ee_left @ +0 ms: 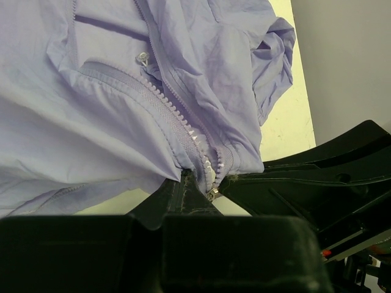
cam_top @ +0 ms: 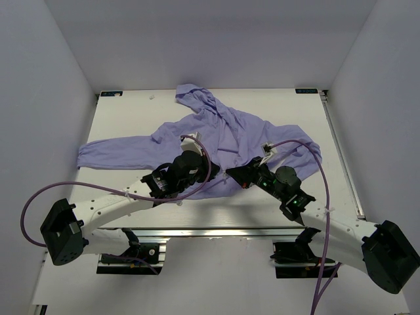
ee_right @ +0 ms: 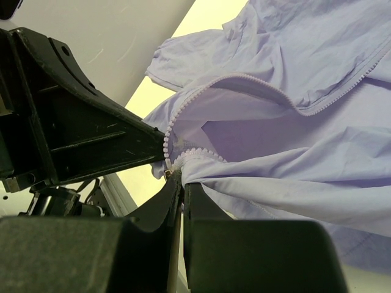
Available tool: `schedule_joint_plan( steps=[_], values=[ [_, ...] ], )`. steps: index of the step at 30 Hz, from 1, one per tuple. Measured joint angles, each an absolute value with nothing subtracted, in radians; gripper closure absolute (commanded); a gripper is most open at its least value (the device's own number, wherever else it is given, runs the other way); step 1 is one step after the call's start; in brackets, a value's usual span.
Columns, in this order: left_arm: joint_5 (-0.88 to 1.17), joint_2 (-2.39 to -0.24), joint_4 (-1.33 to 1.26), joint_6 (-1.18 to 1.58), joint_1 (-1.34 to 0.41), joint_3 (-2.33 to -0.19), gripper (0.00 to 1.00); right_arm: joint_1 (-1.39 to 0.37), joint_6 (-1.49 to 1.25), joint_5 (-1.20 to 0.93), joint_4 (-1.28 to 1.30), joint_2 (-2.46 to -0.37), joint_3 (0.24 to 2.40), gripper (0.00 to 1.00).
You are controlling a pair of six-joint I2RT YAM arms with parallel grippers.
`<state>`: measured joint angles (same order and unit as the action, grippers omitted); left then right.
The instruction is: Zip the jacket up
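The desk carries the jacket spread wide: hood toward the far edge, sleeves reaching for the left and right edges, hem along the near edge. Both arms crowd that hem, mid-desk. Left gripper is pinched closed on the jacket's hem cloth at the foot of the zipper, and right gripper is clamped on the same cloth from the other side. The zipper teeth part above there — open, I'd judge. The tiny slider sits right at the fingertips. Best play: one gripper anchors the hem taut while the other draws the slider straight toward the hood — loose fabric kept out.
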<state>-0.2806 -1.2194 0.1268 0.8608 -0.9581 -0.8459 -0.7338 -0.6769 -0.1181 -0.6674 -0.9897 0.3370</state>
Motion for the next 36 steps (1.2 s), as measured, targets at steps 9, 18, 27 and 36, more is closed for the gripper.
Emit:
schedule_joint_plan(
  steps=[9, 18, 27, 36],
  values=[
    [-0.273, -1.221, 0.127, 0.852, -0.958, -0.846, 1.0, -0.733, -0.7, -0.105, -0.68, -1.0, 0.337, 1.0],
    [-0.273, -1.24, 0.135, 0.846, -0.958, -0.852, 1.0, -0.733, -0.7, -0.117, -0.683, -1.012, 0.337, 1.0],
    [-0.273, -1.272, 0.168, 0.849, -0.958, -0.881, 1.0, -0.755, -0.691, -0.068, -0.681, -0.997, 0.334, 1.0],
    [-0.273, -1.272, 0.196, 0.858, -0.959, -0.894, 1.0, -0.814, -0.649, 0.007, -0.652, -0.974, 0.329, 1.0]
  ],
)
